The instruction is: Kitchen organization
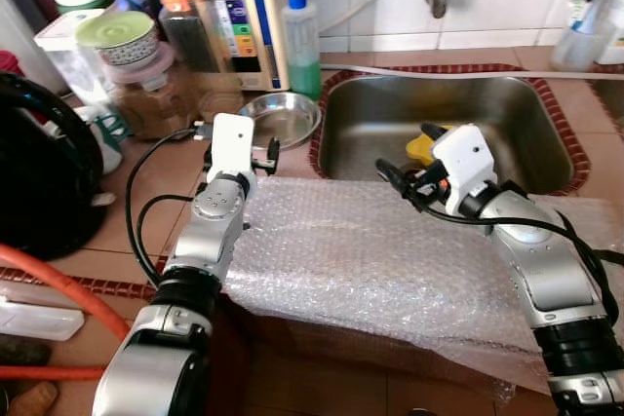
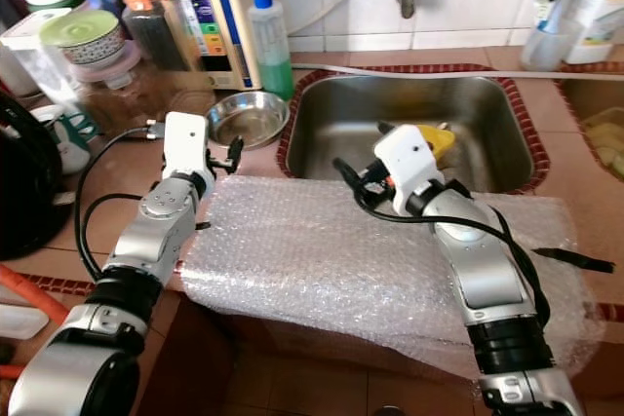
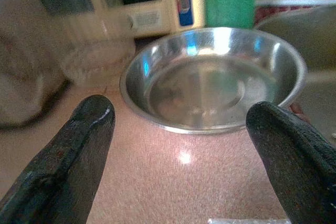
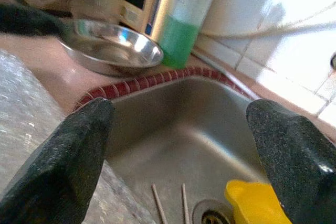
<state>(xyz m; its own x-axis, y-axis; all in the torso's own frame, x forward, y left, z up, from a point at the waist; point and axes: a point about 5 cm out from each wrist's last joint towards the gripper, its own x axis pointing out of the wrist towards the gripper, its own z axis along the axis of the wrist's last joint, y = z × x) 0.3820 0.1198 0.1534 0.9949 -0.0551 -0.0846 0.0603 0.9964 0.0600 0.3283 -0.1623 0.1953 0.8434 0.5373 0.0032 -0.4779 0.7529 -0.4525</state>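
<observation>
**Operator:** Left wrist view status?

**Inspector:** Left hand [image 3: 181,156] has both fingers [image 3: 68,150] spread wide apart with nothing held. Between them, farther out on the pink worktop [image 3: 184,182], stands the steel bowl [image 3: 212,77], upright and empty. The fingertips are just short of its rim, not touching.

**Operator:** Bowl location as seen from the head camera?

**Inspector:** The bowl sits at the rear of the worktop, just beside the left rim of the sink [image 1: 429,124]. A bottle of green liquid [image 1: 301,41] stands just behind it, and jars [image 1: 146,75] stand to its left. The left hand hovers at the near edge of the bowl, above the far left corner of the bubble wrap sheet [image 1: 370,260].

**Operator:** Right hand status?

**Inspector:** Right hand [image 1: 398,182] is over the near edge of the sink, above the far edge of the bubble wrap. Its fingers [image 4: 73,150] are also wide apart and hold nothing. The right wrist view looks between them into the sink basin.

**Operator:** Sink contents?

**Inspector:** A yellow object [image 4: 254,203] lies near the drain [image 4: 212,216], and two thin sticks [image 4: 170,203] lie on the basin floor beside it.

**Operator:** Other items?

**Inspector:** A black kettle [image 1: 39,172] stands at the far left of the worktop.
</observation>
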